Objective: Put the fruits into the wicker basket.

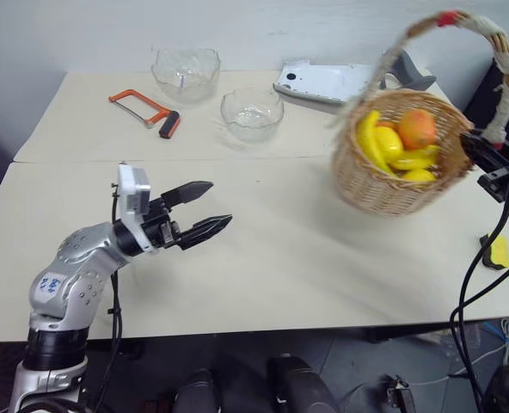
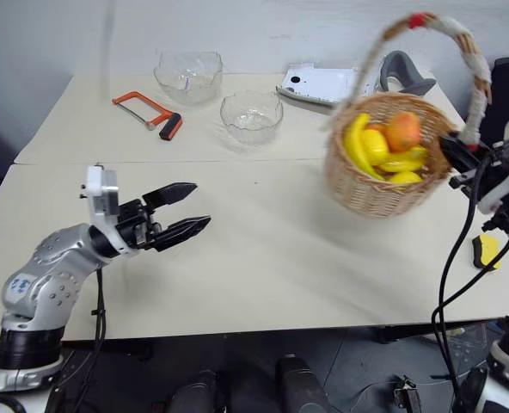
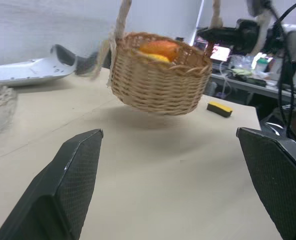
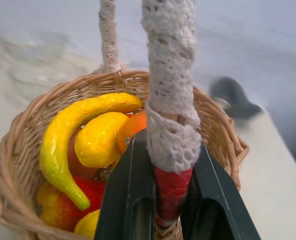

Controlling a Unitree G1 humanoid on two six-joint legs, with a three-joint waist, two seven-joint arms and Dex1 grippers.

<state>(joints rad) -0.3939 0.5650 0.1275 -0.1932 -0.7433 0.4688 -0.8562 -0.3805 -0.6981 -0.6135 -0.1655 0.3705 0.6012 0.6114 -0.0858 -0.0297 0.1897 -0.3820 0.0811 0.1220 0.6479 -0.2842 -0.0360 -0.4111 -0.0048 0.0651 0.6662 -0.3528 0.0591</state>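
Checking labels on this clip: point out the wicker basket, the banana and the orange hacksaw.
wicker basket (image 1: 383,185), left eye view, on its woven side wall.
banana (image 4: 63,135), right wrist view, on its curved yellow body.
orange hacksaw (image 1: 132,96), left eye view, on its orange frame.

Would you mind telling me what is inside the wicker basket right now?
The wicker basket holds a curved yellow banana, a yellow lemon, an orange-red fruit and more yellow and red pieces; whatever lies beneath them is covered.
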